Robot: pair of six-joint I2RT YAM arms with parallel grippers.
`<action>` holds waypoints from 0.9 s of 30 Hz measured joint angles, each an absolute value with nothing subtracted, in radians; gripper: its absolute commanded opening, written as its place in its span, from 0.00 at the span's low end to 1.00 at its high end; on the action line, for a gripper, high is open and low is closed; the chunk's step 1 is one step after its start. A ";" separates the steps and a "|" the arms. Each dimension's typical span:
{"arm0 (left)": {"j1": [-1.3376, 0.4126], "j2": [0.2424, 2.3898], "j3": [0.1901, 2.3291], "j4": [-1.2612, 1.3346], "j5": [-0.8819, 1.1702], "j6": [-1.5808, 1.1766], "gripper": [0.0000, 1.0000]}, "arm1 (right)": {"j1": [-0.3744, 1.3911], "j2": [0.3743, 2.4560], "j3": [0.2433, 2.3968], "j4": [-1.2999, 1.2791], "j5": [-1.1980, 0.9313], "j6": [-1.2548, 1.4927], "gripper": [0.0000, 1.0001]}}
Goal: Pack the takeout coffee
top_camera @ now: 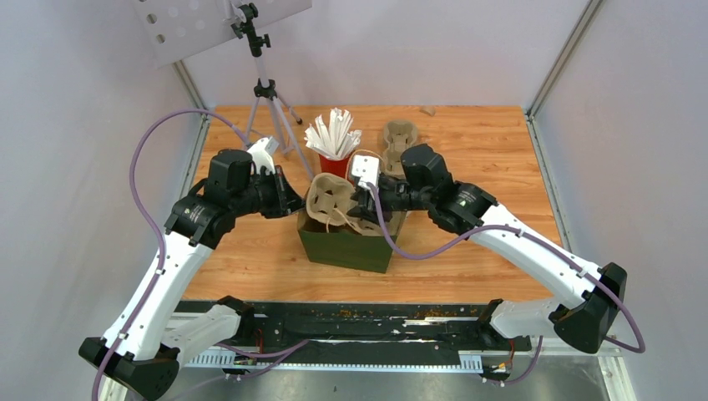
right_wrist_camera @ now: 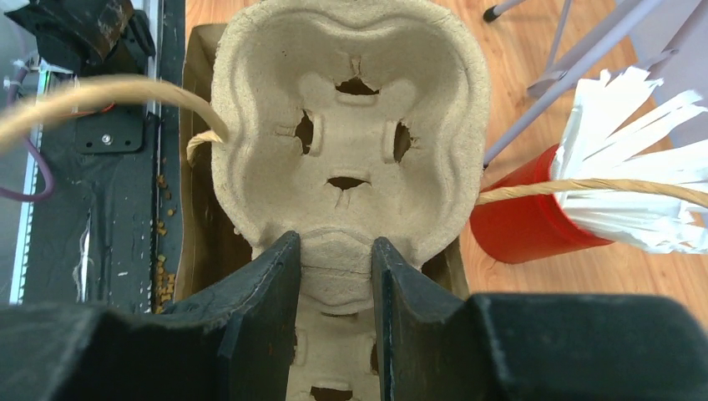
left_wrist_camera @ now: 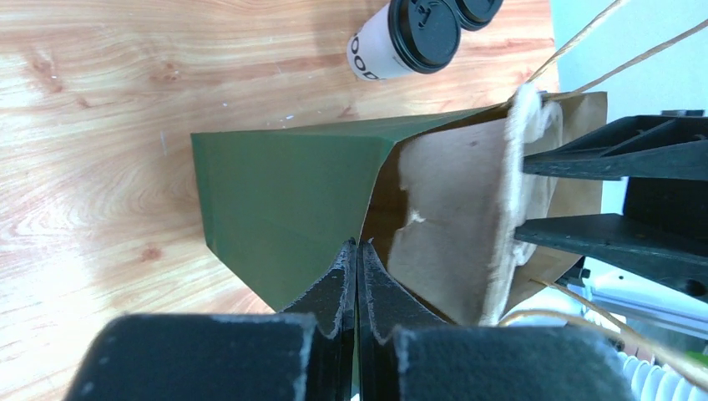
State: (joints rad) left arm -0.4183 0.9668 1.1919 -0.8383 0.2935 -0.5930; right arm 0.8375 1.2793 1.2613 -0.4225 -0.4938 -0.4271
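Top external view: the wooden table [top_camera: 250, 259] carries a green paper bag [top_camera: 346, 246] standing open at its middle, between my two arms. A beige pulp cup tray [right_wrist_camera: 351, 109] sits tilted in the bag's mouth, partly inside. A red cup of straws [right_wrist_camera: 526, 217] stands just behind the bag.

My left gripper [left_wrist_camera: 356, 267] has its fingers pressed together on the bag's rim, where the green outer face meets the brown lining. My right gripper [right_wrist_camera: 334, 280] pinches the narrow middle of the tray, one finger on each side.

The takeout coffee is not yet packed. The left wrist view shows one white cup [left_wrist_camera: 392, 42] on the table beside the bag, and a second cup [left_wrist_camera: 477, 8] next to it, cut off by the frame edge. Whether they touch, I cannot tell. The top external view hides both.

Handling, as I judge it:
- Paper walls are soft, so a hard squeeze would dent them.
- The black lids are likely press-fit and slick, so I avoid lifting by them.
- I take hold across the cup body, below the lid.
- Weight is unknown, so I treat each cup as full and keep it upright.
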 measured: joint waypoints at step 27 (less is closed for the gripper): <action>-0.419 0.905 1.190 -0.941 0.342 -0.605 0.23 | 0.963 1.285 1.296 -0.588 -0.323 -0.411 0.28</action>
State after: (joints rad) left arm -0.4187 0.9047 1.1900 -0.9405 0.3416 -0.6048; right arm 0.9630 1.2850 1.2964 -0.5877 -0.3229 -0.4110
